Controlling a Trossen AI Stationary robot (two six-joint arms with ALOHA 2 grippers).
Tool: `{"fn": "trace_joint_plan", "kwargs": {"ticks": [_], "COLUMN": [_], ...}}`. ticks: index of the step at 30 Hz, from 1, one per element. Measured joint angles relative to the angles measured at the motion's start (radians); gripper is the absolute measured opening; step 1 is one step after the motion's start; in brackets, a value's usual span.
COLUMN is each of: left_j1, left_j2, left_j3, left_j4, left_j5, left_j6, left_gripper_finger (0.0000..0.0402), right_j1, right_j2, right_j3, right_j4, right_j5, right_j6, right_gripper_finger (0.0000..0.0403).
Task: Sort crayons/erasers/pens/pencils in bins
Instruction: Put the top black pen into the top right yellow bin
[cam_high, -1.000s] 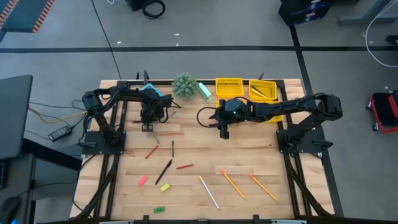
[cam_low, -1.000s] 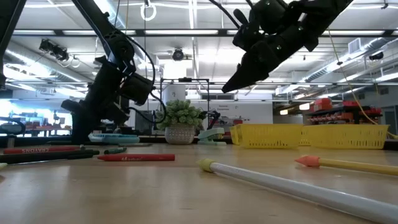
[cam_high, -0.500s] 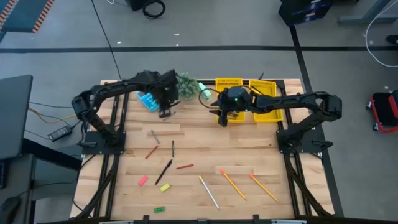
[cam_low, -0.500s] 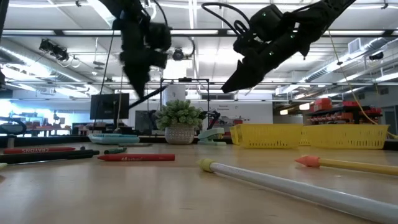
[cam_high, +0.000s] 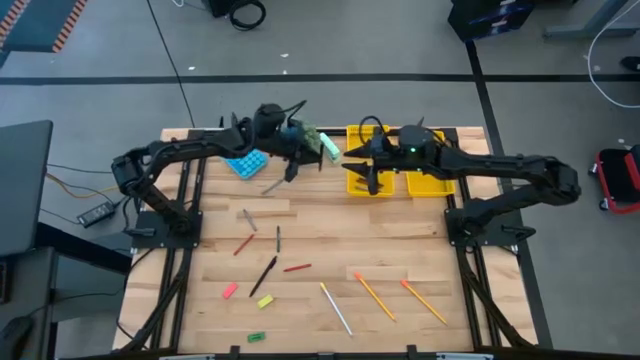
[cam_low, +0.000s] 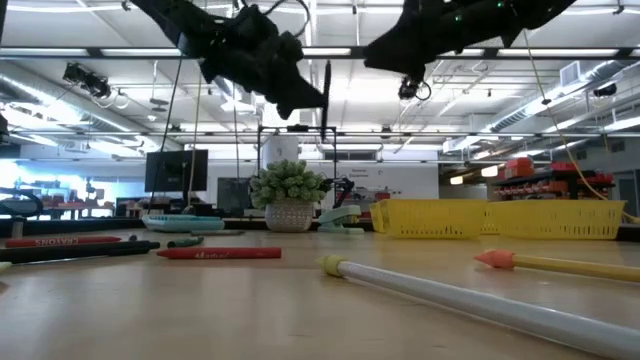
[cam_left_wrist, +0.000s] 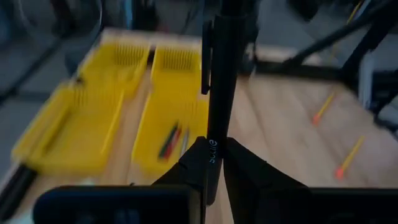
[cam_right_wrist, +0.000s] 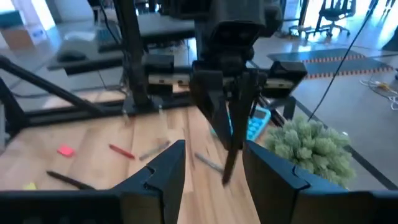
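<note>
My left gripper (cam_high: 291, 166) is shut on a dark pen (cam_left_wrist: 217, 81), high above the table's far middle, by the potted plant (cam_high: 297, 135); it also shows in the low view (cam_low: 305, 95). My right gripper (cam_right_wrist: 211, 168) is open and empty above the yellow bins (cam_high: 368, 140). One bin (cam_left_wrist: 177, 115) holds a few pens and crayons. More pens (cam_high: 264, 275), crayons (cam_high: 297, 268), erasers (cam_high: 229, 290) and pencils (cam_high: 373, 297) lie flat on the near half of the table. My left gripper pinches the pen's shaft (cam_left_wrist: 216, 134) between its two fingers (cam_left_wrist: 245, 174), which lie across it. The pen stands upright (cam_low: 326, 100), lifted clear of the table, with its clip (cam_left_wrist: 204, 62) on the part beyond the fingers.
A blue calculator (cam_high: 245, 160) and a pale green object (cam_high: 330, 148) lie beside the plant at the far edge. A second bin (cam_high: 425, 148) stands to the right of the first. A whitish pencil (cam_high: 336, 308) lies near the front.
My left gripper has risen from the table at the left with the pen and gone toward the right and far edge, beside the plant; the pen has turned from slanted to upright. My right gripper has gone up and toward the far edge, over the bins.
</note>
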Motion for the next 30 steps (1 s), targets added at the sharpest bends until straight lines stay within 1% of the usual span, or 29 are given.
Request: {"fn": "trace_joint_plan", "kwargs": {"ticks": [4,6,9,15,19,21,25,30], "left_j1": [-0.024,-0.042,-0.066,-0.094,-0.096,-0.095,-0.104,-0.107], "left_j2": [0.001,0.006,0.024,0.029,0.029,0.029,0.029,0.029], "left_j3": [-0.073,-0.102,-0.121,-0.122,-0.122,-0.122,-0.122,-0.122], "left_j4": [0.261,0.360,0.466,0.469,0.469,0.466,0.466,0.465], "left_j5": [0.018,0.018,0.018,-0.002,-0.001,-0.002,-0.002,-0.001], "left_j6": [-0.056,-0.065,-0.071,-0.052,-0.045,-0.041,-0.019,-0.015], "left_gripper_finger": [0.0042,0.0038,0.0040,0.0046,0.0040,0.0040,0.0048,0.0045], "right_j1": [0.015,0.022,0.027,0.053,0.067,0.070,0.070,0.077], "right_j2": [-0.002,0.007,0.037,0.106,0.136,0.142,0.144,0.144], "right_j3": [0.000,0.000,0.000,0.000,0.000,0.000,0.000,0.000], "right_j4": [0.055,0.090,0.137,0.201,0.221,0.230,0.233,0.234], "right_j5": [0.007,0.010,0.038,0.058,0.092,0.113,0.112,0.111], "right_j6": [0.002,0.002,-0.002,-0.057,-0.036,-0.030,-0.036,-0.053], "right_gripper_finger": [0.0166,0.0167,0.0167,0.0167,0.0167,0.0167,0.0165,0.0151]}}
